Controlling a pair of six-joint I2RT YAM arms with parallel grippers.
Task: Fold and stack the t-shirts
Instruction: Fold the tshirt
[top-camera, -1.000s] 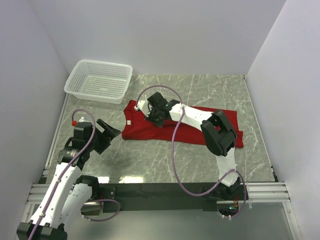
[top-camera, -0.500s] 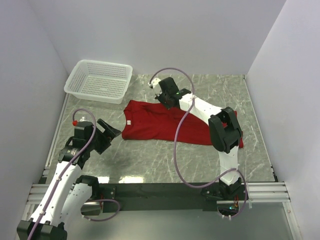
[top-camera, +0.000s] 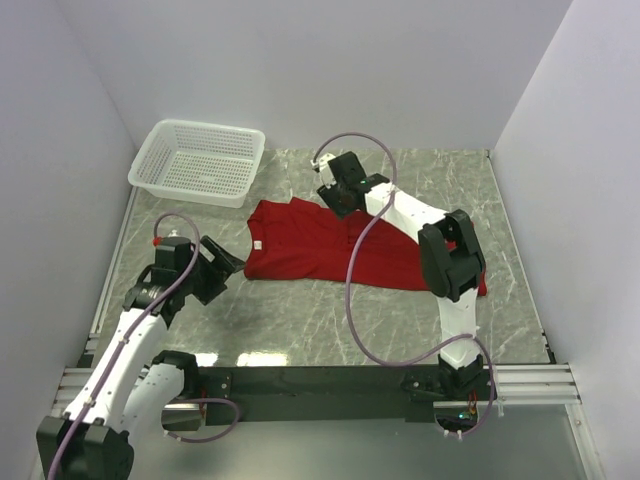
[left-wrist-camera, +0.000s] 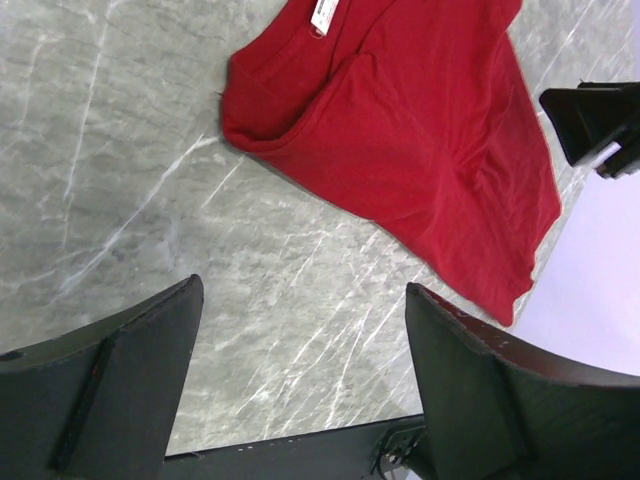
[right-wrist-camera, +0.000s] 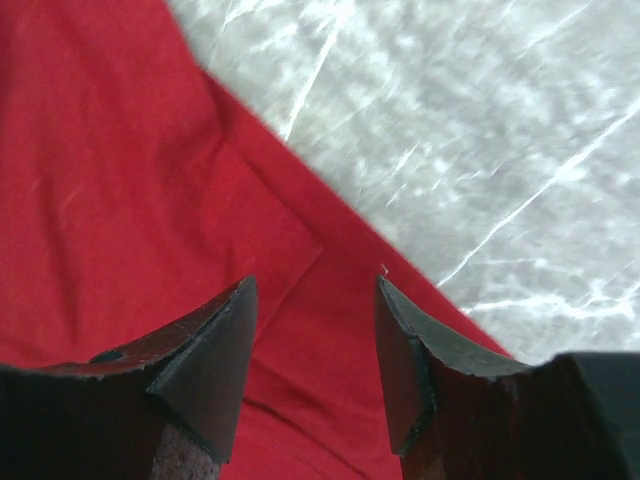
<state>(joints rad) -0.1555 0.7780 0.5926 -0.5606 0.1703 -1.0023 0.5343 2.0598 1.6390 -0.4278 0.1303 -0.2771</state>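
Note:
A deep-red t-shirt (top-camera: 330, 245) lies flat across the middle of the marble table, with its white neck label (top-camera: 256, 243) at the left end. In the left wrist view the t-shirt (left-wrist-camera: 420, 130) and label (left-wrist-camera: 325, 15) lie ahead of the fingers. My right gripper (top-camera: 338, 195) hovers at the shirt's far edge. It is open, with red cloth (right-wrist-camera: 120, 200) showing below its jaws (right-wrist-camera: 313, 285) and bare marble beyond. My left gripper (top-camera: 222, 262) stays just left of the shirt, open over bare table (left-wrist-camera: 304, 290).
A white mesh basket (top-camera: 138, 165) stands at the back left corner. White walls close in the table on the left, back and right. The black base rail (top-camera: 330, 380) runs along the near edge. The right arm (top-camera: 445, 260) reaches over the shirt's right half.
The right gripper, shut on cloth near the shirt's middle, moved to the far edge and opened, letting the cloth go. The shirt's far left part now lies spread. The left arm shifted slightly.

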